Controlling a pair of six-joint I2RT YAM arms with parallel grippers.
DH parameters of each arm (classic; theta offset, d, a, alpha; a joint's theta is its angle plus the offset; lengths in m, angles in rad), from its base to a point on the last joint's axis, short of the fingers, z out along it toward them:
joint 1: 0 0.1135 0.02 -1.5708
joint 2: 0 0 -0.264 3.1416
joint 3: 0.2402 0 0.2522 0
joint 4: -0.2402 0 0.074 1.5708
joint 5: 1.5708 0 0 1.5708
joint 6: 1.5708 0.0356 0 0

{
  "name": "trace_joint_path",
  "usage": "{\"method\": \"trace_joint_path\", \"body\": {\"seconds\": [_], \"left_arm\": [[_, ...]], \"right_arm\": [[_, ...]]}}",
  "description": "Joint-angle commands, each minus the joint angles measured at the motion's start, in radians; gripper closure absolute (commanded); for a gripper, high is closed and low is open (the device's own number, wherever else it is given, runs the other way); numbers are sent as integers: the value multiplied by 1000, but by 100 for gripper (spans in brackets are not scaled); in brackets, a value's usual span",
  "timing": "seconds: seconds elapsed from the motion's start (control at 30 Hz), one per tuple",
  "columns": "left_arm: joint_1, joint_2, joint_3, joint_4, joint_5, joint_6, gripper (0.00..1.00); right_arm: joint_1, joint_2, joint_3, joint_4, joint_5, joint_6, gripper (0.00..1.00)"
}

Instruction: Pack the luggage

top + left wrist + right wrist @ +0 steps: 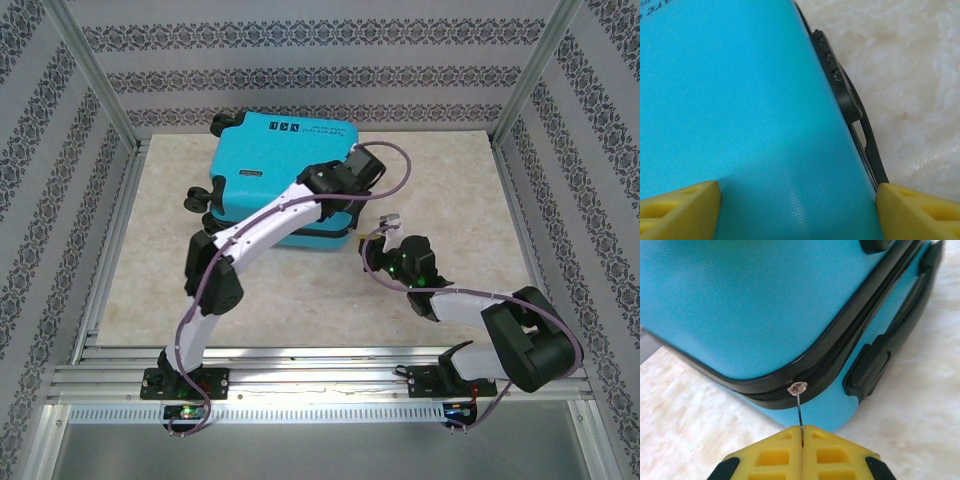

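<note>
Luggage (pixel 270 170) lies closed and flat on the pale table (pixel 450 200), one broad turquoise shell facing up. In the top view it sits toward 11 o'clock from the table's middle, close to the far edge. Its black wheels (pixel 203 197) stick out at the 9 o'clock end, so its long axis runs roughly from 9 to 3 o'clock, turned slightly so the wheel end lies a little farther away. Small dark labels (pixel 283 127) sit along the shell's 12 o'clock edge.

The left pincer (pixel 797 210) hangs over the shell near the luggage's 3 o'clock end. Its yellow fingers (pixel 680 207) stand wide apart with nothing held between them, one over the blue surface and the other at the shell's edge. Whether they touch the shell cannot be told. Beside that edge runs the black handle (pixel 855 100), with the table beyond it.

The right pincer (pixel 802 440) is at the luggage's 5 o'clock corner, low beside the table. Its yellow fingers are pressed fully together on the thin metal zipper pull (pixel 799 405), which hangs from the slider on the black zip (pixel 840 347) where it rounds the corner. The zip looks done up on both sides of the slider. The handle lies toward 2 o'clock of the slider in the right wrist view.
</note>
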Motion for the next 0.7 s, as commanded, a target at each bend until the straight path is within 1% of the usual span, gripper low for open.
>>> {"method": "trace_joint_path", "body": {"seconds": [0.0, 0.13, 0.23, 0.27, 0.43, 0.67], "left_arm": [[24, -77, -232, -137, -25, -23, 21], [30, -217, -427, -79, 7, -50, 21], [39, -283, -516, -38, 37, -64, 21], [42, -295, -532, -32, 45, -68, 21], [56, -300, -574, -22, 57, -82, 22], [63, -304, -613, -18, 67, -93, 24]], "right_arm": [[31, -18, -21, 5, -29, -21, 100], [61, -8, -6, 2, -24, -39, 100], [75, 29, 17, 3, -13, -55, 100], [77, 44, 53, 2, -5, -60, 100], [75, 121, 128, 8, 50, -98, 100], [19, 205, 212, 6, 66, -104, 100]]}}
